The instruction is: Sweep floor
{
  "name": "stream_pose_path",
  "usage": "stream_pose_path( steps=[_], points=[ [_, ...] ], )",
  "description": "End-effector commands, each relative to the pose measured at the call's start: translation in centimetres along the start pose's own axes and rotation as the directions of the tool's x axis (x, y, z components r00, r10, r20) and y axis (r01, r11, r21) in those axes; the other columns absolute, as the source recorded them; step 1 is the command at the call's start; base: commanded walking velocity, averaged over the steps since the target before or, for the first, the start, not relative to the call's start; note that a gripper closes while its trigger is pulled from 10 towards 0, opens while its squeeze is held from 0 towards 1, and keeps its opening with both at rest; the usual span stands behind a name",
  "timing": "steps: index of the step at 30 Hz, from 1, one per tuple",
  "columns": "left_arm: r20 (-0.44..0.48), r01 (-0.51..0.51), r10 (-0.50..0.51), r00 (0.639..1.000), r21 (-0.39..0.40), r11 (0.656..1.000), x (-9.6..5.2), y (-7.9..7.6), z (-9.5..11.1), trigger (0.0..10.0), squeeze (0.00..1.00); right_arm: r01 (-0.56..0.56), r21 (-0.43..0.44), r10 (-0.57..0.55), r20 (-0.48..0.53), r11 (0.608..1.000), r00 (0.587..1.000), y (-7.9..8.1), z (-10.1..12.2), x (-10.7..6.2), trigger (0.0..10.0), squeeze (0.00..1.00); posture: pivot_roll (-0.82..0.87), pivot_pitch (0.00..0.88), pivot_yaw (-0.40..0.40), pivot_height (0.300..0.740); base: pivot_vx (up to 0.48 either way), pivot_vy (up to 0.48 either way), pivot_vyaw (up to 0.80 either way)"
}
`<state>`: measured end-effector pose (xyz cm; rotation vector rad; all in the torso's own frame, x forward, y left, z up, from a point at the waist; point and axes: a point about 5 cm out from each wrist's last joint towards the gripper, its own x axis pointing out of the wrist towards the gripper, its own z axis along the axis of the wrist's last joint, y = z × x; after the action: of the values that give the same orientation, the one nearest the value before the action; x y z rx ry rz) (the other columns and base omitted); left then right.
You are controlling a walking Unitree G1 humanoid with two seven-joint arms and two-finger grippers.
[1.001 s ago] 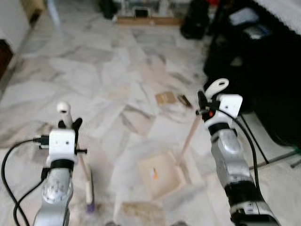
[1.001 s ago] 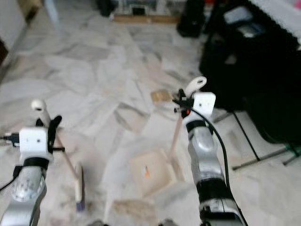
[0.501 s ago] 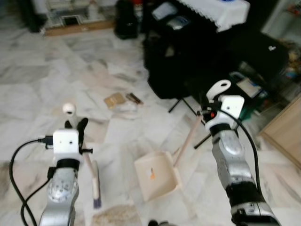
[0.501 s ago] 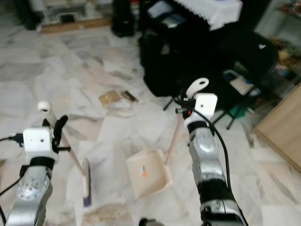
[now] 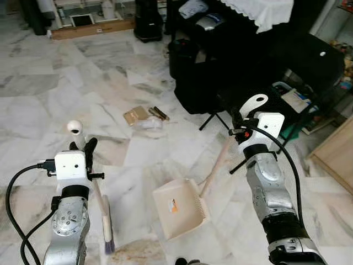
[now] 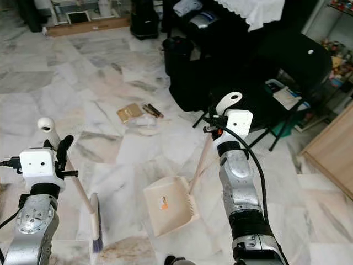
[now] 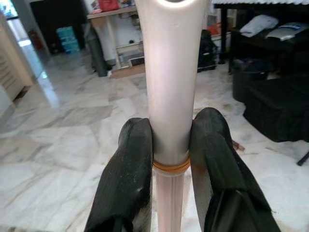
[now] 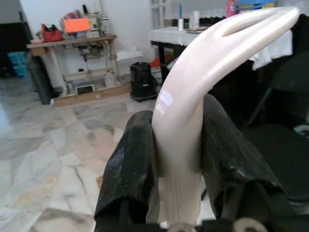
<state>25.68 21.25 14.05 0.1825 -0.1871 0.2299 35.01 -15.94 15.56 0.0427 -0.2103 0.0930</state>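
on marble floor [image 5: 66, 83], grippers clamp broom [image 5: 101, 204], dustpan [image 5: 179, 207]

Both arms raised forward, left gripper [image 7: 171, 159] and right gripper [image 8: 178, 159] fingers clamped.

You have a cream broom [image 5: 102, 207] standing nearly upright, bristles on the marble floor [image 5: 66, 72]. Beside it a cream dustpan [image 5: 177, 208] rests flat, its long handle tilted up. Brown litter [image 5: 144, 115] lies further ahead.

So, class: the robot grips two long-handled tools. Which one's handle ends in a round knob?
The broom, gripped by the left claw. The dustpan, in the right claw, has a curved, slotted handle end instead.
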Motion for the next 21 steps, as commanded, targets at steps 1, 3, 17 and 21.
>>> stream_pose_path(
  steps=[1, 3, 17, 21],
  points=[
    [0.036, -0.018, 0.019, 0.999, -0.01, 1.0, 0.0, 0.3, 0.9, 10.0, 0.0, -0.005, -0.007, 0.005, 0.061, 1.0, 0.998, 0.0, 1.4, 0.3, 10.0, 0.0, -0.03, 0.171, -0.054, 0.74, 0.3, 0.0, 0.0],
    [0.02, -0.036, 0.037, 0.999, -0.033, 0.999, -0.3, 0.5, 0.6, 10.0, 0.0, -0.005, -0.007, 0.005, 0.062, 1.0, 0.998, 0.1, 1.4, 0.2, 10.0, 0.0, -0.03, 0.17, -0.052, 0.74, 0.304, 0.0, 0.0],
    [0.011, -0.008, 0.008, 1.0, 0.0, 1.0, -1.1, 1.2, 0.6, 10.0, 0.0, 0.027, -0.134, -0.014, 0.094, 0.991, 0.995, -1.1, 1.4, -1.6, 10.0, 0.0, -0.03, 0.164, -0.042, 0.74, 0.312, 0.0, 0.0],
    [0.012, -0.009, 0.009, 1.0, -0.002, 1.0, -1.1, 1.2, 0.6, 10.0, 0.0, 0.03, -0.135, -0.017, 0.094, 0.99, 0.995, -1.0, 1.4, -1.6, 10.0, 0.0, -0.04, 0.16, -0.041, 0.74, 0.315, 0.0, 0.0]
  ],
)
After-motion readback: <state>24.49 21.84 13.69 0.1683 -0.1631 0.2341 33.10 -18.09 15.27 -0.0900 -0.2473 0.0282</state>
